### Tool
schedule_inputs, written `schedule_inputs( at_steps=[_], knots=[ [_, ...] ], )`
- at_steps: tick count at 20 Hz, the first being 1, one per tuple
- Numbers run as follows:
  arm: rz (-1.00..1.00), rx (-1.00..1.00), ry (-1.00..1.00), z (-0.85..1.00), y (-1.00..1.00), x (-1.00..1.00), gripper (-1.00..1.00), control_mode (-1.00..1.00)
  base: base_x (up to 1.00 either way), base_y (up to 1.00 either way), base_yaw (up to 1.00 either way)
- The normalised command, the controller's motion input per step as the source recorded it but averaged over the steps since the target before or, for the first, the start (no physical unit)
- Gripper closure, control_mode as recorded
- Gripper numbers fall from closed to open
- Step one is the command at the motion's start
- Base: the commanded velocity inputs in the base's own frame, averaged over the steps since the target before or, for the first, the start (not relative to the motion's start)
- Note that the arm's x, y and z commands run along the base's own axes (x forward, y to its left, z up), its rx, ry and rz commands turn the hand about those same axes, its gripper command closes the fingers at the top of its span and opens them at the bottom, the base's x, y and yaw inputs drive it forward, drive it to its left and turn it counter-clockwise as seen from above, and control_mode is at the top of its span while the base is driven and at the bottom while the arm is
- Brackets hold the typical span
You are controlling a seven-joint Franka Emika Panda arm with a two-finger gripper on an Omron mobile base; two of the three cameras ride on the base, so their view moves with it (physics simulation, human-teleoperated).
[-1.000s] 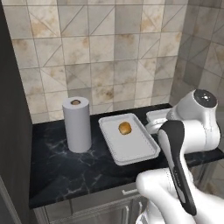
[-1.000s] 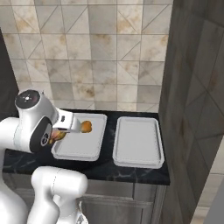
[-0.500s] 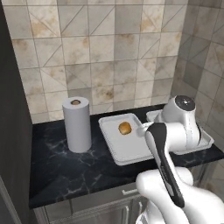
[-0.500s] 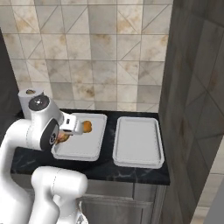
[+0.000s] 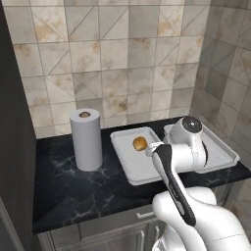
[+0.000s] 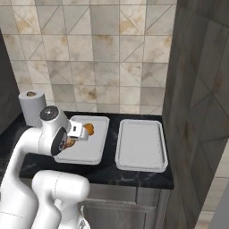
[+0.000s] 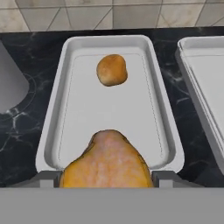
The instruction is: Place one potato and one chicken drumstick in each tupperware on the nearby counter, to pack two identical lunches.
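My gripper [image 7: 107, 180] is shut on a chicken drumstick [image 7: 107, 162], golden and lumpy, held over the near end of the left tupperware [image 7: 52, 127]. A round brown potato [image 7: 112, 70] lies at that grey tray's far end. The second tupperware [image 7: 205, 87] stands just to the right and holds nothing that I can see. From the left base view the potato [image 5: 140, 143] sits in the left tupperware [image 5: 128, 166], and my arm covers part of the right one [image 5: 223, 154]. In the right base view the drumstick [image 6: 69, 143] peeks out under the hand, near the potato [image 6: 89, 129].
A paper towel roll [image 5: 87, 139] stands upright on the dark marble counter [image 5: 63, 191], left of the trays. A tiled wall runs behind the counter. A dark panel [image 6: 197, 89] closes off the right side. The counter's front edge lies just below the trays.
My arm has swung leftward, carrying the drumstick to the near end of the left tupperware. The potato and both trays have stayed in place.
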Motion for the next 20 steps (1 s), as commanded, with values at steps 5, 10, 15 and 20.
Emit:
schedule_inputs(
  at_steps=[5, 10, 15, 20],
  knots=[
    [0.0, 0.0, 0.0, -0.36, 0.11, 0.5, 1.0, -1.0, 0.0, 0.0, 0.0],
    [0.0, 0.0, 0.0, -0.32, 0.1, 0.49, 1.0, -1.0, 0.0, 0.0, 0.0],
    [0.0, 0.0, 0.0, -0.36, 0.1, 0.43, 1.0, -1.0, 0.0, 0.0, 0.0],
    [0.0, 0.0, 0.0, -0.51, 0.02, 0.26, 1.0, -1.0, 0.0, 0.0, 0.0]
  ],
)
